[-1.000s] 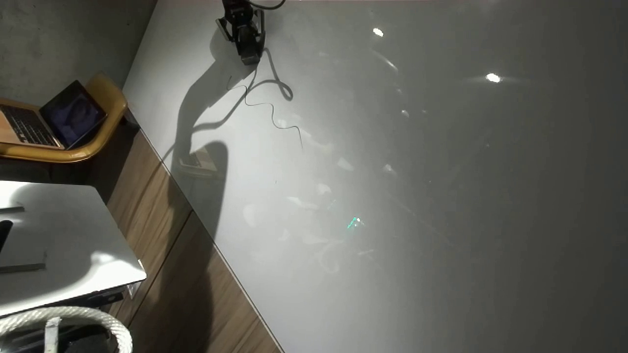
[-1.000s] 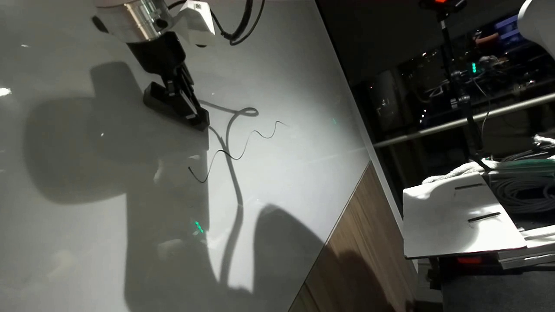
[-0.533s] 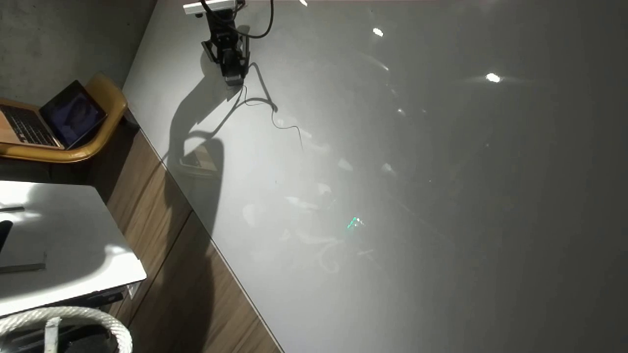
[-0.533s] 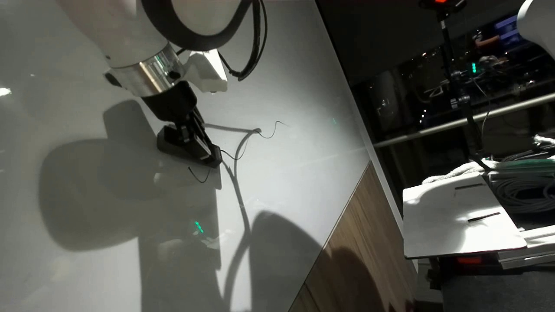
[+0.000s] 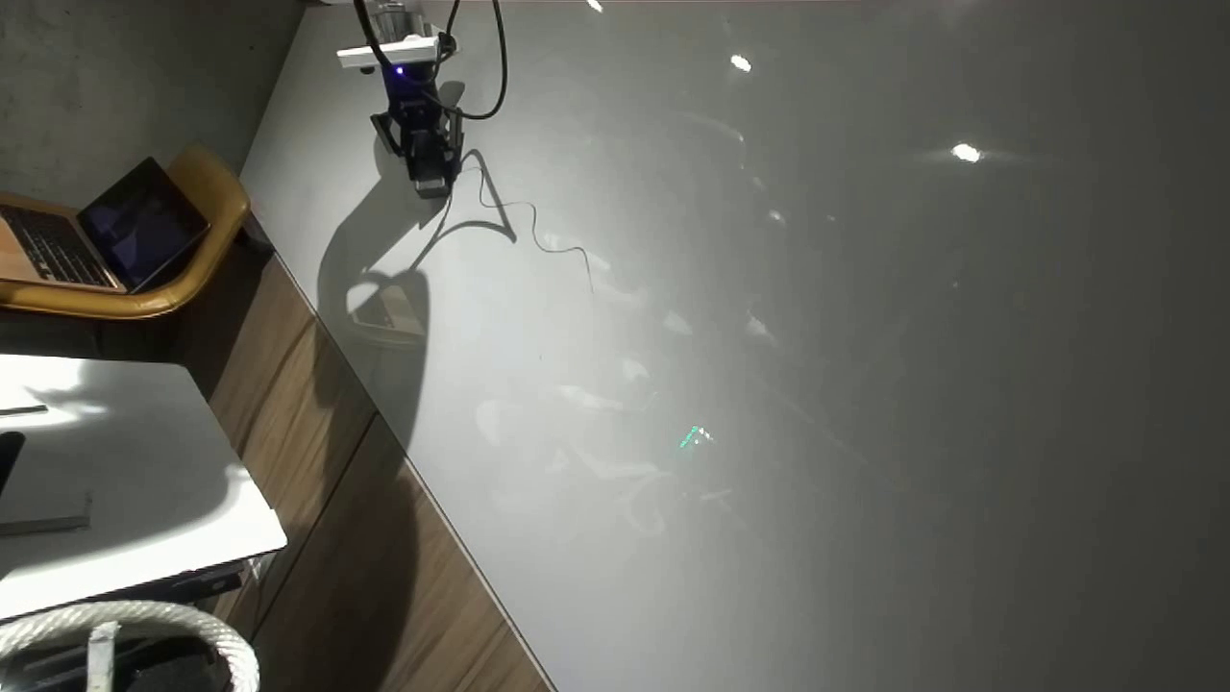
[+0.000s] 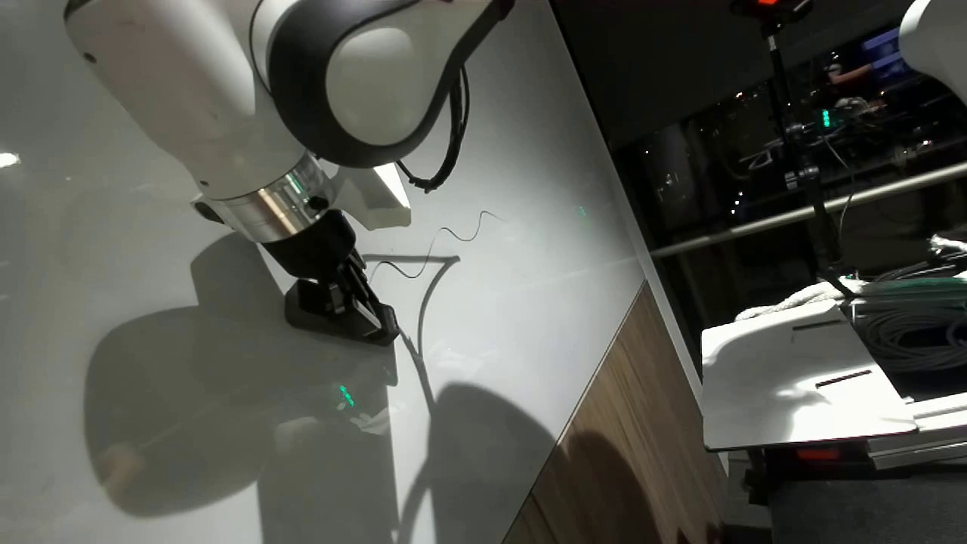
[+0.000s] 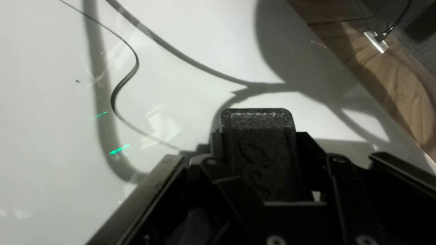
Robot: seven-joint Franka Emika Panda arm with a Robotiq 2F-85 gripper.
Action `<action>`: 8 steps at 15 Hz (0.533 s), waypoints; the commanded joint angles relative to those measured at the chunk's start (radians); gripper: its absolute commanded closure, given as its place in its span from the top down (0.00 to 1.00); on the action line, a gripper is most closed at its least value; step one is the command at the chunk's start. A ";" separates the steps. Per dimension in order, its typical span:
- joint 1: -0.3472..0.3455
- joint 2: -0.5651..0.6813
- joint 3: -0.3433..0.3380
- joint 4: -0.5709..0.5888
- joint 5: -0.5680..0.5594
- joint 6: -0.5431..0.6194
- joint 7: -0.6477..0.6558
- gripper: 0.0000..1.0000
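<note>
The gripper pinches a dark block; in an exterior view a wavy line lies right, a laptop left on a chair.

Wide room to pass over the table, rightward of the hand in an exterior view. Dark block fills the hand's gap, nothing else fits between; how much clearance beneath can't be told. Arm takes up space behind; black cable loops out alongside. Yellow chair with laptop just past the edge.
</note>
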 commanded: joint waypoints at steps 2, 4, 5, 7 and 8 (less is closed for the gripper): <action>-0.023 -0.032 -0.039 -0.043 -0.008 0.052 -0.005 0.29; -0.041 -0.061 -0.050 -0.074 -0.009 0.054 -0.011 0.29; -0.051 -0.078 -0.056 -0.091 -0.010 0.054 -0.013 0.29; -0.083 -0.131 -0.068 -0.139 -0.008 0.058 -0.020 0.29; -0.103 -0.164 -0.074 -0.166 -0.004 0.059 -0.024 0.29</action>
